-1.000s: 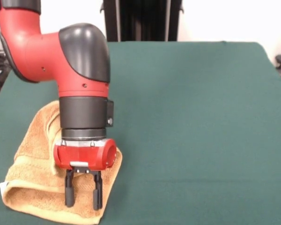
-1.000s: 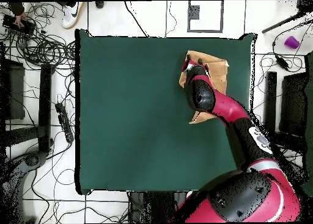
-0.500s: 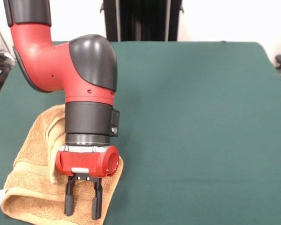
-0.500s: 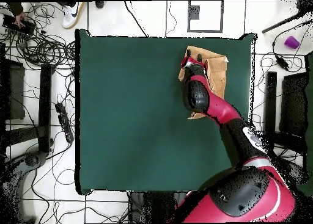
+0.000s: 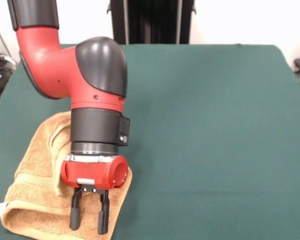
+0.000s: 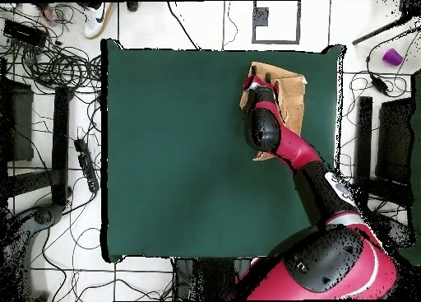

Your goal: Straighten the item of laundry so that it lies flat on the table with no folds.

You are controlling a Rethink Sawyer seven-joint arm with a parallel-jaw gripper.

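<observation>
The golden-orange towel (image 5: 32, 187) lies folded and rumpled at the near left of the dark green table (image 5: 205, 125), with a small white tag (image 5: 1, 208) at its near left corner. My gripper (image 5: 89, 220) points down at a slant over the towel's near right edge, its two black fingers (image 5: 103, 220) apart and holding nothing. From overhead the towel (image 6: 292, 97) lies near the table's far right corner, with my gripper (image 6: 255, 83) at its left edge, partly covered by the arm.
The red and black arm (image 5: 92, 85) hides the middle of the towel. Bare green table (image 6: 181, 151) spreads wide beside the towel. Cables and equipment (image 6: 57, 68) lie on the floor around the table.
The arm has moved a little toward the table's near edge, mostly in the first half second. The towel's near edge has shifted slightly. The fingers stay apart.
</observation>
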